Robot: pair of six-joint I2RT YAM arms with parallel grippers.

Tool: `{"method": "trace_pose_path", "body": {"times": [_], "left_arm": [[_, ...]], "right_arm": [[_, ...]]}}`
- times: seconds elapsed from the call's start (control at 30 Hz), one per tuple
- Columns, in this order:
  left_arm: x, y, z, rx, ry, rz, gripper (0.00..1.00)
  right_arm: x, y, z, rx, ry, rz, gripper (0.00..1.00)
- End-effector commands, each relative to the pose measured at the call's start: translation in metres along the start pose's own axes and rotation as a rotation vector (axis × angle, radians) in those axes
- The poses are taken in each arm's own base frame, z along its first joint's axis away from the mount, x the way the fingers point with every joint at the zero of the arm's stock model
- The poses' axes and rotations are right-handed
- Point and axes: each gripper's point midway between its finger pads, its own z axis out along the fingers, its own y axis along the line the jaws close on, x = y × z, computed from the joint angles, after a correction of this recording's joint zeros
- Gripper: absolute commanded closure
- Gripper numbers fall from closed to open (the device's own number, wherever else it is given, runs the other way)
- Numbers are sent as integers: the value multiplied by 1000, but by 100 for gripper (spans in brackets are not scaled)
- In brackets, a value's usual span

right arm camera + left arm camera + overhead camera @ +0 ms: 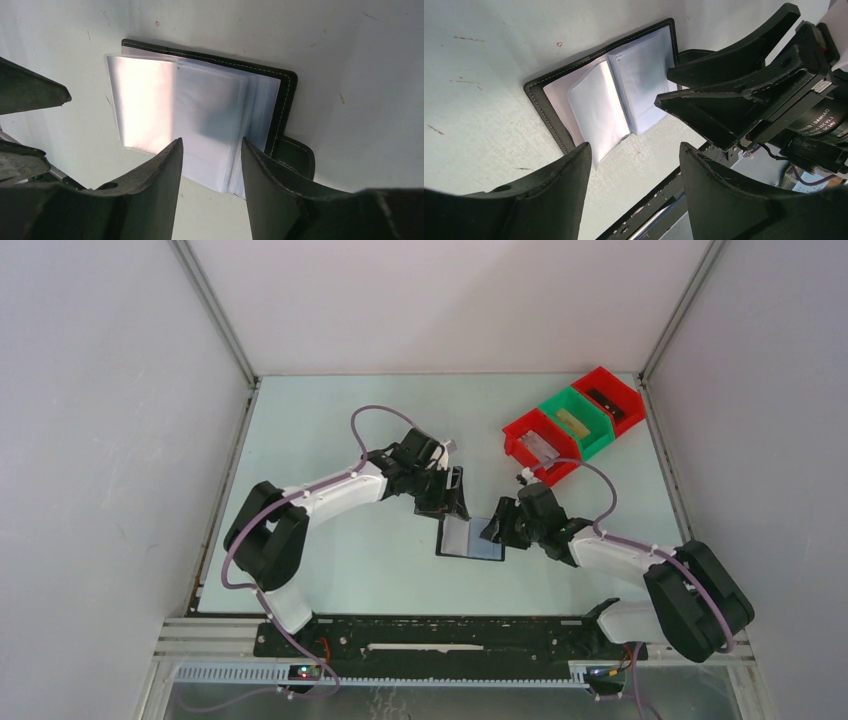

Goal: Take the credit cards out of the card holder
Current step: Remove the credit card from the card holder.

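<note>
The flat black bifold card holder (470,538) lies open mid-frame on the tabletop (330,440), left tool (634,150) and right tool (212,142) both spread empty, so ideally one pins the cover while the other nips one whitish credit card (210,115).
</note>
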Motion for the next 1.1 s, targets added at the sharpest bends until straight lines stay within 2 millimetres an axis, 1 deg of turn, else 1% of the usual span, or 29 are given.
{"method": "trace_pose_path", "body": {"times": [0.0,0.17,0.47,0.77,0.97,1.07], "left_arm": [[-1,-7,-14,19,-27,43,30],[-1,-7,-14,22,-25,45,30],[0,-5,-13,18,-24,46,30],[-6,-4,-25,11,-56,50,30],[-10,2,-32,1,-77,41,30],[-10,6,-34,-5,-81,36,31]], "right_arm": [[-1,10,7,-40,-7,-6,44],[2,12,9,-48,3,-11,44],[-3,27,4,-78,-7,-49,46],[-3,37,6,-98,2,-68,46],[-5,44,5,-113,-3,-76,46],[-6,51,6,-144,1,-75,46]]}}
